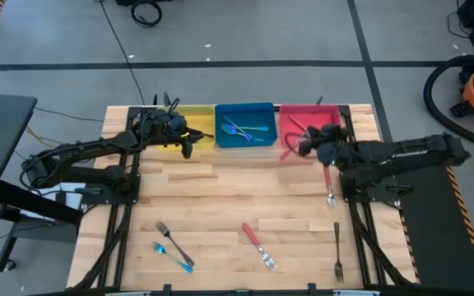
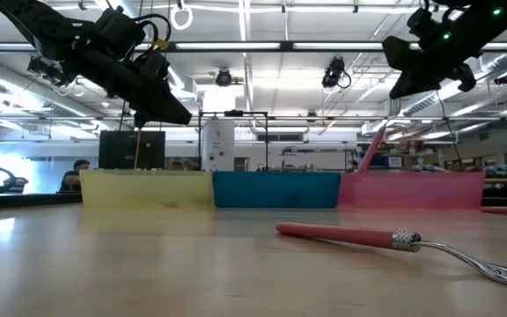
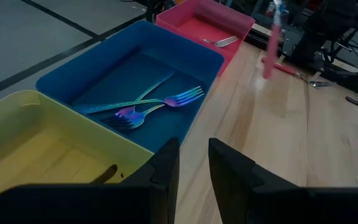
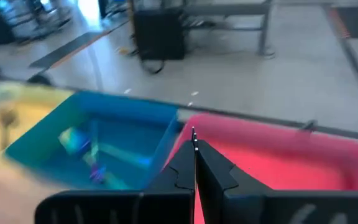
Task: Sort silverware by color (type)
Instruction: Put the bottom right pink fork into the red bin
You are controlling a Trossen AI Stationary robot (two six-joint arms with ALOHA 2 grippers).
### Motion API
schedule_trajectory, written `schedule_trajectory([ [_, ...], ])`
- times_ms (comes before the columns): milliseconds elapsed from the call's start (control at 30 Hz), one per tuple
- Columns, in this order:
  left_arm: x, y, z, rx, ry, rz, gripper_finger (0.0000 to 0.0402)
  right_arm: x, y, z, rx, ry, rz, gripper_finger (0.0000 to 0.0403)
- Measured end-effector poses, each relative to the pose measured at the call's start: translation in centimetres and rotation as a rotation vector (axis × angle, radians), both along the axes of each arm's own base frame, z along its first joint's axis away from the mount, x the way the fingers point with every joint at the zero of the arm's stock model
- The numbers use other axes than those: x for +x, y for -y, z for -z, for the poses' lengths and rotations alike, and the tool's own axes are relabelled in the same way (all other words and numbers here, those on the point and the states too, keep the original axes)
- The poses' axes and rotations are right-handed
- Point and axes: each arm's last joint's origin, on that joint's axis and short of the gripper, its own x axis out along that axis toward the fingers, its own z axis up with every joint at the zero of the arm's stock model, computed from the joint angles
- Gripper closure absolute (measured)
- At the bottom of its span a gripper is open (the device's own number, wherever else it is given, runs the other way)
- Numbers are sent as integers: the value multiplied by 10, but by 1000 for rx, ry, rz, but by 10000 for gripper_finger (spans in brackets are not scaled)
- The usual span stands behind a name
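Right gripper [image 1: 296, 146] grips one red fork [image 1: 287, 153] — five forks on table [image 1: 220, 205].

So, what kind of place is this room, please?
Probably a robotics lab or workshop hall: long rows of ceiling lights, grey floor with dark tape lines, a shop vacuum by the wooden table, and workbenches with equipment behind.

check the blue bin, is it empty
No, the blue bin holds iridescent blue forks lying on its floor, plain in the left wrist view.
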Motion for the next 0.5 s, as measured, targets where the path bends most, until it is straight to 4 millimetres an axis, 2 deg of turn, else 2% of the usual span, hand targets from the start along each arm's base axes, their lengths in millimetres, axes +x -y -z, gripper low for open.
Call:
schedule_trajectory([
  [167, 0, 0, 0, -1, 0, -1, 315, -5, 25, -13, -58, 20, 113, 396],
  [367, 0, 0, 0, -1, 0, -1, 315, -14, 50, -30, -92, 112, 152, 395],
  [500, 0, 0, 0, -1, 0, 0, 315, -22, 63, -31, -98, 94, 224, 395],
])
